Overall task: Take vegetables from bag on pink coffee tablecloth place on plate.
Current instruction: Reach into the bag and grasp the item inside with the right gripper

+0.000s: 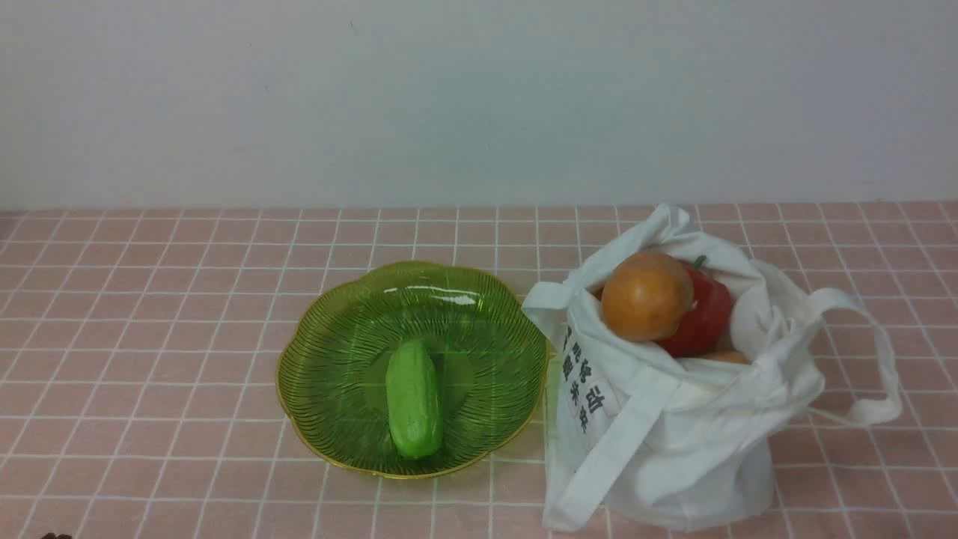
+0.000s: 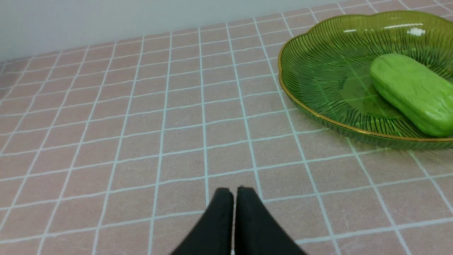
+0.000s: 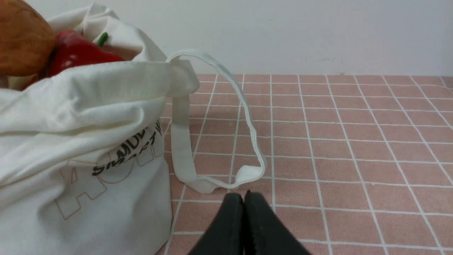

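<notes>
The white bag [image 1: 673, 427] stands open on the pink tablecloth [image 1: 150, 337] at the right. An orange-tan potato-like piece [image 1: 646, 296] and a red bell pepper [image 1: 703, 318] sit at its mouth; both also show in the right wrist view, potato [image 3: 21, 39] and pepper [image 3: 76, 53]. The green plate [image 1: 337, 352] lies left of the bag and holds a green cucumber-like vegetable [image 1: 413, 399]. My left gripper [image 2: 234, 191] is shut and empty, low over the cloth, apart from the plate [image 2: 318, 63]. My right gripper [image 3: 244, 195] is shut and empty beside the bag [image 3: 81, 141], just short of its strap [image 3: 219, 184].
A plain white wall [image 1: 479, 97] rises behind the table. The bag's long strap loops lie on the cloth at its front [image 1: 599, 457] and right side [image 1: 876, 359]. Neither arm shows in the front view.
</notes>
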You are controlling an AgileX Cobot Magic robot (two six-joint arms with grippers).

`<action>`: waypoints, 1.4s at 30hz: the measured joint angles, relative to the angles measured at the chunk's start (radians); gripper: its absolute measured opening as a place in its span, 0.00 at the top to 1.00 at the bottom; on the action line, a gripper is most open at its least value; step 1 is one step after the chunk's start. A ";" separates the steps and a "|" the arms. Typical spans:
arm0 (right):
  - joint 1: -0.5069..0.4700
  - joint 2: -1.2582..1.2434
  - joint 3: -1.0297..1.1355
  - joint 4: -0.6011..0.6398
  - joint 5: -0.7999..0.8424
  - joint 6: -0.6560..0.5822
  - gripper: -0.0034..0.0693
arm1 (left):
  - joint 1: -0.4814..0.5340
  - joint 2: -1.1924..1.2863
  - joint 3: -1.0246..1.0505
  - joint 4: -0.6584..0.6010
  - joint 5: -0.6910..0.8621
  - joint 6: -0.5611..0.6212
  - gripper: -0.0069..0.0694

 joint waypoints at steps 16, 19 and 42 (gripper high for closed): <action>0.000 0.000 0.000 0.000 0.000 0.000 0.97 | 0.000 0.000 0.000 0.000 0.000 0.000 0.92; 0.000 0.000 0.000 -0.001 0.000 -0.001 0.97 | 0.000 0.000 0.000 0.000 0.000 0.000 0.92; 0.000 0.000 0.005 0.382 -0.553 0.274 0.97 | 0.000 0.000 0.000 0.000 0.000 0.000 0.92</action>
